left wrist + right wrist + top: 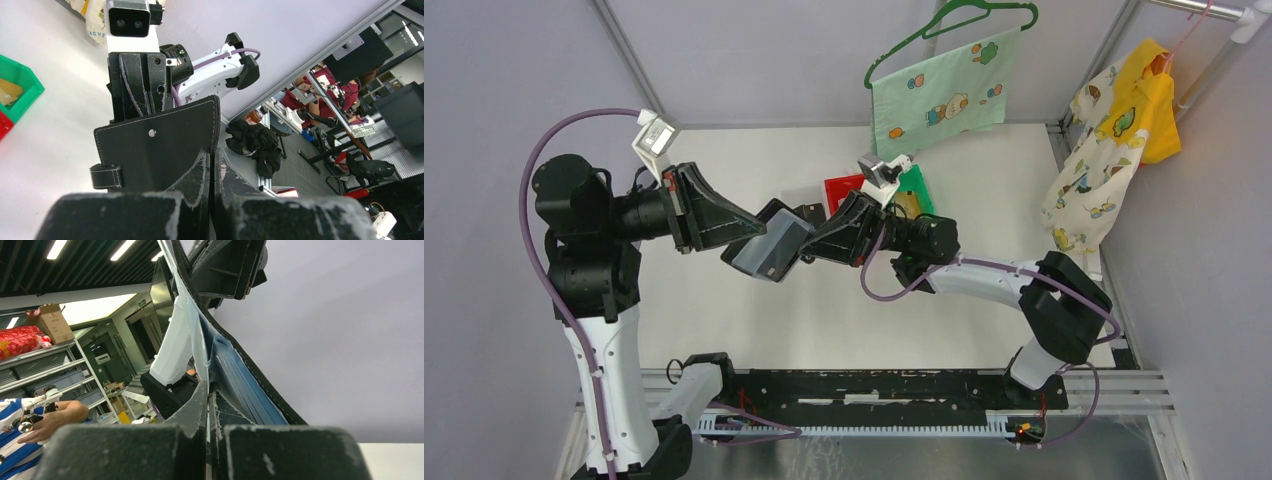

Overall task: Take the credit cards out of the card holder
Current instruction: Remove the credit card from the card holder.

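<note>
- black rail [874, 385] at the near table edge, both arm bases on it
- both arms lifted over the white table [824, 320], tips meeting mid-air around the centre
- left gripper [742, 232] comes in from the left, fingers [192, 175] closed tight on the black outer flap of the card holder [772, 247]
- left wrist view: flap stands up past the fingertips, stitched edge, small metal snap stud [152, 133], little strap tab [106, 176] on its left side
- card holder is off the table, hanging open between the two grippers, grey-blue inside panel facing up in the top view
- right gripper [812, 243] comes in from the right at the holder's other edge, fingers [192, 410] pinched together with no gap
- right wrist view: pinch sits on a thin pale layer [192, 325] just inside the grey-blue lining [240, 385]; cannot tell if that layer is one of the credit cards or part of the holder
- no card clearly out of the holder in any view
- just beyond the grippers: red bin [842, 186] and green bin [918, 186] side by side on the table, touching
- tan flat piece [906, 205] lies in the green bin, too small to tell what it is
- far back: green hanger [964, 15] with a pale green printed cloth [944, 95]
- far right: yellow and white printed garments [1114, 150] on a rail
</note>
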You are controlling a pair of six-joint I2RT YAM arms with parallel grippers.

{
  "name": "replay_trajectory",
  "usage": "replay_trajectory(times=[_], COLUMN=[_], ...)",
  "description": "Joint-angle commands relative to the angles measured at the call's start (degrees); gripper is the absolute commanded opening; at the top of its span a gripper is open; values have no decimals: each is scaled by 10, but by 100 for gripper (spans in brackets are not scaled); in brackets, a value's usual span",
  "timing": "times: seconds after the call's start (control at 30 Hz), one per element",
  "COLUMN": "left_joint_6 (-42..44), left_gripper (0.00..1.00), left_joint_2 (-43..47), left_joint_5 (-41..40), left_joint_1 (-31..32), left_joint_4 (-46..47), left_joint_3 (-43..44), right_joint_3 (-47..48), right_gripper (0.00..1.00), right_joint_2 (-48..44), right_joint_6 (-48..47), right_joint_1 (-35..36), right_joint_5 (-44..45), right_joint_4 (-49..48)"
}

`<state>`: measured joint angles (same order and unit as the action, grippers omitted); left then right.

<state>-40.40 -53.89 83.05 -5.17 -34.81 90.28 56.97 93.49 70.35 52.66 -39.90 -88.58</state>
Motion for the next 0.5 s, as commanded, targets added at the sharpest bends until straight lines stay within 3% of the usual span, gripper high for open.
replay_trajectory(times=[0.0, 0.17, 0.27, 0.47], left_joint_6=[-48, -47, -27, 81], left_gripper=[2, 2, 2, 6], left_joint_2=[2, 4, 14, 50], left_joint_5=[22, 22, 9, -70], left_joint_1=[-1, -1, -1, -1], left_joint_4=[31, 31, 33, 35], left_joint_3=[29, 28, 0, -83], right_joint_3=[-7, -5, -5, -15], right_gripper=[0, 0, 0, 0], right_joint_2=[6, 11, 14, -9], right_joint_6=[13, 4, 35, 20], right_joint_1=[-11, -23, -25, -6], right_joint_5=[-35, -46, -17, 26], right_joint_4=[-49, -37, -78, -66])
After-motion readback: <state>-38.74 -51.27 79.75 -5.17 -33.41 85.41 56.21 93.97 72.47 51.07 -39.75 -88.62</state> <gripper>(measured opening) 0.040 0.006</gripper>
